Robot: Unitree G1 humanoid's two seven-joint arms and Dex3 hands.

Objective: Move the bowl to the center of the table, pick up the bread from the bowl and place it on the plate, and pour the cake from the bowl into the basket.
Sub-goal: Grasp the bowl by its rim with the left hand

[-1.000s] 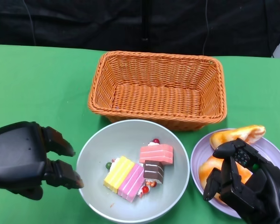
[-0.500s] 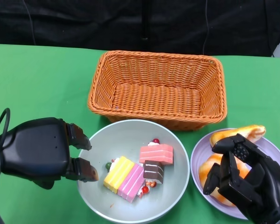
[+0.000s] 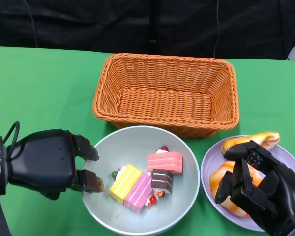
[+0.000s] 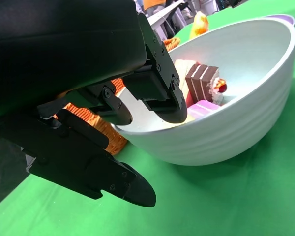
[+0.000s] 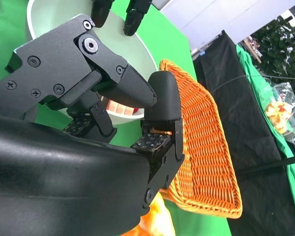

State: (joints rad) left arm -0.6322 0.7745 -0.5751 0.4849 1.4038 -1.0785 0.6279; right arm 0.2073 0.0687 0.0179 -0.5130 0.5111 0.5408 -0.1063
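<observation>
The pale green bowl (image 3: 137, 137) sits just in front of the orange wicker basket (image 3: 167, 93) and holds several cake pieces (image 3: 147, 179). My left hand (image 3: 44, 164) is at the bowl's left rim. In the left wrist view its fingers (image 4: 162, 98) reach over the rim of the bowl (image 4: 236, 128) while the thumb hangs outside, apart from the wall. Bread (image 3: 250, 141) lies on the lavender plate (image 3: 290, 152) to the right. My right hand (image 3: 260, 191) hovers over the plate, fingers loosely bent, holding nothing.
The basket (image 5: 206, 147) stands empty right behind the bowl, and the plate nearly touches the bowl's right side. Green tablecloth (image 3: 39, 88) spreads to the left and right of the basket. A black backdrop lines the far edge.
My left hand has moved right, from beside the bowl to its left rim, with fingers now over the edge. The right hand has barely shifted above the plate.
</observation>
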